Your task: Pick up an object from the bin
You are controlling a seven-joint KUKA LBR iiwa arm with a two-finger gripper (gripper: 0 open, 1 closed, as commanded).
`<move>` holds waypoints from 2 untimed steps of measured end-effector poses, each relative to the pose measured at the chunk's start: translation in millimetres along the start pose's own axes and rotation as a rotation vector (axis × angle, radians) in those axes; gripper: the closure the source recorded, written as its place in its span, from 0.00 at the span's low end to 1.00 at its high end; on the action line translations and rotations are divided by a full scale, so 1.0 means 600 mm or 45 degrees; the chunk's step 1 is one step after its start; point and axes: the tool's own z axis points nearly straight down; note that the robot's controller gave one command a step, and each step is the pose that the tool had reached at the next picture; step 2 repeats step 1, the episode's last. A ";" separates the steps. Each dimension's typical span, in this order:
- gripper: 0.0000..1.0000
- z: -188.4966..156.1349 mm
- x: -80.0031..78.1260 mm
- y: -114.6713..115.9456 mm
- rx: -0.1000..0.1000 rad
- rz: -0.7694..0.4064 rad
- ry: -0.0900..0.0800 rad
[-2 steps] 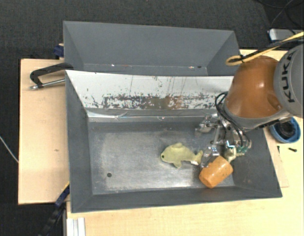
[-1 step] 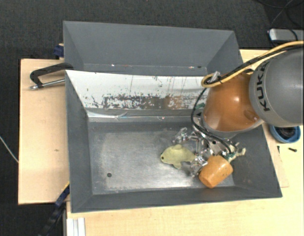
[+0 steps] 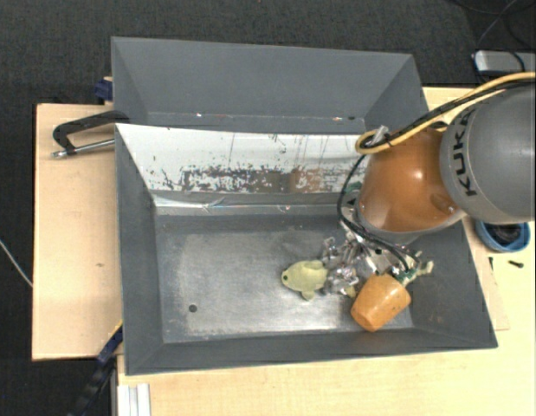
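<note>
In the camera view, the gripper point(image 3: 344, 265) sat low in the right front part of the grey metal bin point(image 3: 207, 267), under the arm's rounded orange wrist cover point(image 3: 404, 185). How far the hand was open, and whether it had hold of anything, could not be told, because its metal parts merged into a tangle of cables and glints.

A pale yellow-green, lumpy, soft-looking piece point(image 3: 304, 277) lay on the bin floor, touching or just beside the gripper's left side. A rounded orange, smooth plastic-looking lump point(image 3: 380, 302) lay just beside it toward the front wall. A small green-and-white scrap point(image 3: 416, 269) lay near the right wall.

The likely trouble was crowding. With things pressed close on two sides, a closing hand might catch only the pale piece's edge and let it slip on lifting. It might also shove the orange lump against the front wall instead of taking either thing cleanly.
</note>
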 end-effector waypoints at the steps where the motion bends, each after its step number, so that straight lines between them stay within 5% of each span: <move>1: 1.00 -0.281 -0.055 0.090 0.005 -0.422 -0.015; 2: 1.00 -0.281 -0.055 0.090 0.005 -0.422 -0.015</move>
